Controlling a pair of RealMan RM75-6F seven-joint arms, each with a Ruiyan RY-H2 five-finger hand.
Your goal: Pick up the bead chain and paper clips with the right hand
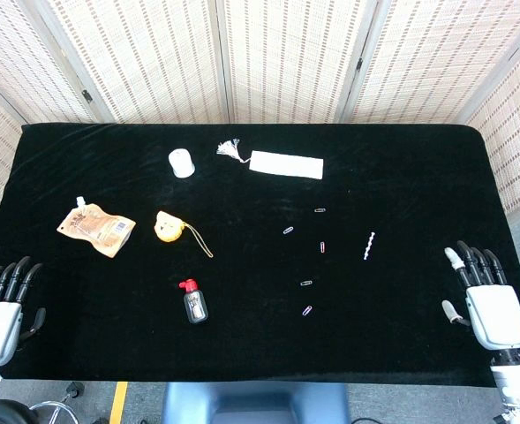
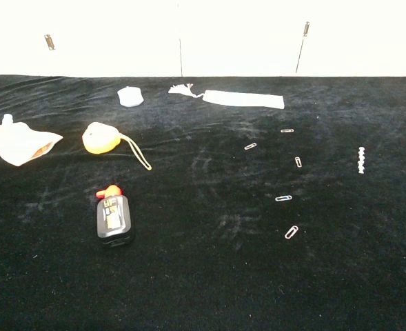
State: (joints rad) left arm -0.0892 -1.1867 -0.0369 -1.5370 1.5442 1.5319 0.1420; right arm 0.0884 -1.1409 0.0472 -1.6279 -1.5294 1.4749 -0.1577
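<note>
Your right hand rests empty, fingers spread, at the table edge. The chain lies nearest it; clips scatter further left, so start there.

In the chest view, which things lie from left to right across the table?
Pouch → yellow toy → small bottle → white cap → white cloth strip → bead chain.
</note>
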